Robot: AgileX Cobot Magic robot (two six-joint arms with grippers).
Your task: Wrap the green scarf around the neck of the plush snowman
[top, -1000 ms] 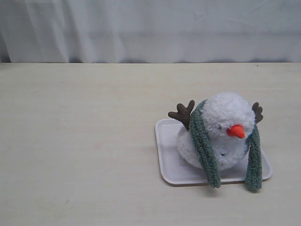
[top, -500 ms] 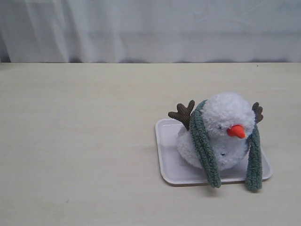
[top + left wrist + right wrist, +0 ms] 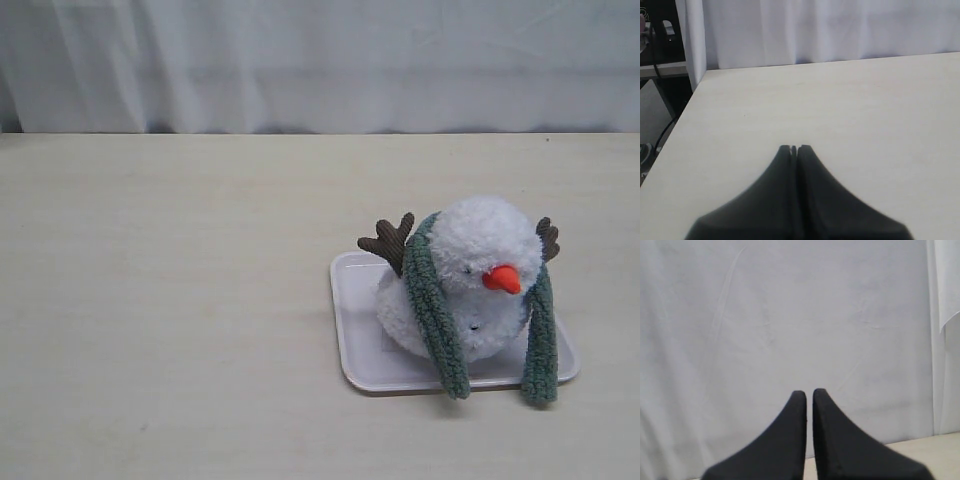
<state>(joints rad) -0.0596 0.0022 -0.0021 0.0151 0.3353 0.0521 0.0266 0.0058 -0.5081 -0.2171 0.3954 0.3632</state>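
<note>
The plush snowman [image 3: 487, 245] sits on a white tray in the exterior view, right of centre, its head tipped forward with the orange nose [image 3: 501, 279] facing the front. The green scarf [image 3: 432, 300] lies over the neck behind the head. Its two ends hang down the front, one on each side, and the right end [image 3: 541, 345] reaches past the tray's edge. Neither arm shows in the exterior view. My left gripper [image 3: 794, 148] is shut with nothing in it, over bare table. My right gripper [image 3: 809, 392] is shut and empty, pointing at the white curtain.
The white tray [image 3: 352, 330] under the snowman lies right of centre, near the table's front. A white curtain [image 3: 320, 60] hangs behind the table. The left wrist view shows the table's corner edge [image 3: 690, 100], with dark gear beyond it.
</note>
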